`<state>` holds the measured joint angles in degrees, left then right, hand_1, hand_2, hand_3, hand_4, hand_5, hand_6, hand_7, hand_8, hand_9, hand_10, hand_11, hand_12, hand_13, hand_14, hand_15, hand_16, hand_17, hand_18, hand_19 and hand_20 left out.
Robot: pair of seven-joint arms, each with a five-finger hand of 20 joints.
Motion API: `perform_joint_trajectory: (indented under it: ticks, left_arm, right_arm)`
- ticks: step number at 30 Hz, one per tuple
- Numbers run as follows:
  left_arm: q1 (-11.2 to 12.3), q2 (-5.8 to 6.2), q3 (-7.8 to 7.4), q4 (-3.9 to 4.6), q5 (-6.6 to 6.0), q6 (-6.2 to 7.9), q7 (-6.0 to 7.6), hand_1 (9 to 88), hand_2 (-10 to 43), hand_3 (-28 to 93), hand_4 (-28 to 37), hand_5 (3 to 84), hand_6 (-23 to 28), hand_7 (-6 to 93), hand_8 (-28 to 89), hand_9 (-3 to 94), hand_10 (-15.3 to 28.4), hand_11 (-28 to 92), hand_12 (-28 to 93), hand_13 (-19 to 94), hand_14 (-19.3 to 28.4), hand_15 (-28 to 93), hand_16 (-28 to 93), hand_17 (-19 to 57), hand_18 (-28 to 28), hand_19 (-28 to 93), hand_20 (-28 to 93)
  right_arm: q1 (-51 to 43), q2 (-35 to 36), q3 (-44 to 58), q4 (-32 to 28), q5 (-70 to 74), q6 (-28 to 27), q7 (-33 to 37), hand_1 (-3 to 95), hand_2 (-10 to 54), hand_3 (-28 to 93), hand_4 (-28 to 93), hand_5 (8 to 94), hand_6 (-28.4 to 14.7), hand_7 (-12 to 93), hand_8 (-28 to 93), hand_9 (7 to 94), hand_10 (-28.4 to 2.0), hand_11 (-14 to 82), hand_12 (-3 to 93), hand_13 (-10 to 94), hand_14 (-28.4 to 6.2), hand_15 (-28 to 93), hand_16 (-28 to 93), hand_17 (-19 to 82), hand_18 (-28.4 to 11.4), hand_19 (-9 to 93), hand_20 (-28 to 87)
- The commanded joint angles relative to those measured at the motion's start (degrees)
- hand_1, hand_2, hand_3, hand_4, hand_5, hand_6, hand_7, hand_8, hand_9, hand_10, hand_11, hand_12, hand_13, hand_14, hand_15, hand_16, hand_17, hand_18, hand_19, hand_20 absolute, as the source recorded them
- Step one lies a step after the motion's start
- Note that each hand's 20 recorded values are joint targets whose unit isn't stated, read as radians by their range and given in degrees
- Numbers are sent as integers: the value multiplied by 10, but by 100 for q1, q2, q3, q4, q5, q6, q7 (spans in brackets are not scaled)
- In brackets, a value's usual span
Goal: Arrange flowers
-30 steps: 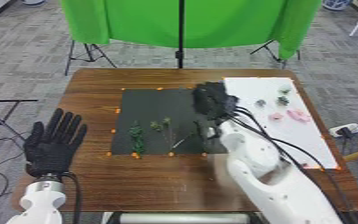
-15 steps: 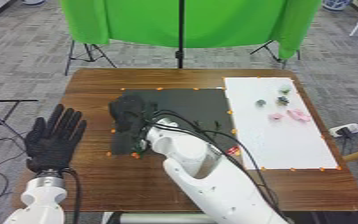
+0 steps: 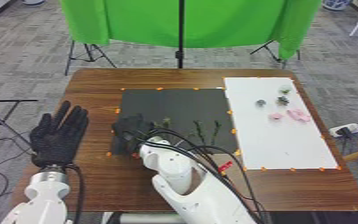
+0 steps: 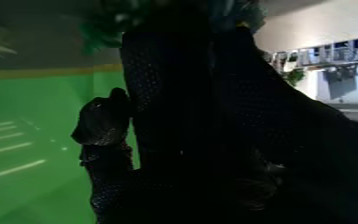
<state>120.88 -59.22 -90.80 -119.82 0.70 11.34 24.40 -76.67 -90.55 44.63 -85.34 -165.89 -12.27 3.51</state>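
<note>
Greenery shows near the black mat's right edge; the right hand has shifted along its left edge toward the near corner, likely for a sprig. I can't tell its grip. Its arm crosses the mat's near edge. 2 pink flowers lie on the white sheet; the left hand is open.
</note>
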Motion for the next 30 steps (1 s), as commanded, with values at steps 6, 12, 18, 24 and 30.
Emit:
perform_joint_trajectory:
  ticks: [6, 12, 18, 24, 30]
  left_arm:
    - [72, -85, -10, 45, 78, -62, -162, 286, 117, 821, -283, 494, 94, 99, -105, 409, 178, 177, 51, 239, 164, 305, -112, -10, 75, 144, 166]
    - [36, -86, -24, 54, 293, 5, -179, 298, 103, 819, -283, 496, 98, 98, -104, 418, 190, 175, 50, 241, 189, 334, -121, -30, 92, 187, 171]
    - [14, -108, 12, 63, 213, -49, -199, 298, 100, 820, -283, 495, 96, 99, -103, 414, 178, 179, 52, 242, 164, 313, -124, -28, 88, 188, 156]
    - [103, -222, -51, 48, 175, -81, -171, 297, 105, 818, -283, 492, 93, 102, -104, 405, 172, 180, 49, 240, 157, 304, -115, -14, 76, 152, 156]
    - [398, -396, -286, -27, 114, -114, -120, 286, 147, 780, -283, 459, 95, 99, -105, 375, 146, 202, 53, 254, 132, 315, -97, -47, 110, 243, 163]
  right_arm:
    - [-25, 225, -257, -327, 470, 327, 208, 491, -95, 853, -283, 707, -32, 383, -48, 734, -131, 223, 246, 597, -109, 613, 377, 305, -242, 903, 523]
    - [-30, 196, -237, -320, 447, 390, 285, 453, -95, 894, -283, 712, -28, 333, -72, 700, -144, 274, 190, 577, -125, 647, 343, 298, -243, 903, 527]
    - [-34, 92, -126, -175, 252, 290, 388, 439, -95, 926, -283, 695, -31, 289, -187, 676, -156, 263, 173, 563, -137, 671, 311, 296, -245, 905, 528]
    - [-20, 227, -123, -399, 614, 175, 666, 437, -95, 930, -283, 647, -37, 253, -177, 639, -162, 240, 161, 546, -149, 695, 271, 296, -252, 911, 527]
    - [-10, 490, 518, -1020, 1798, -45, 897, 421, -95, 912, -283, 549, -53, 206, -162, 581, -176, 221, 151, 519, -166, 717, 220, 293, -258, 918, 521]
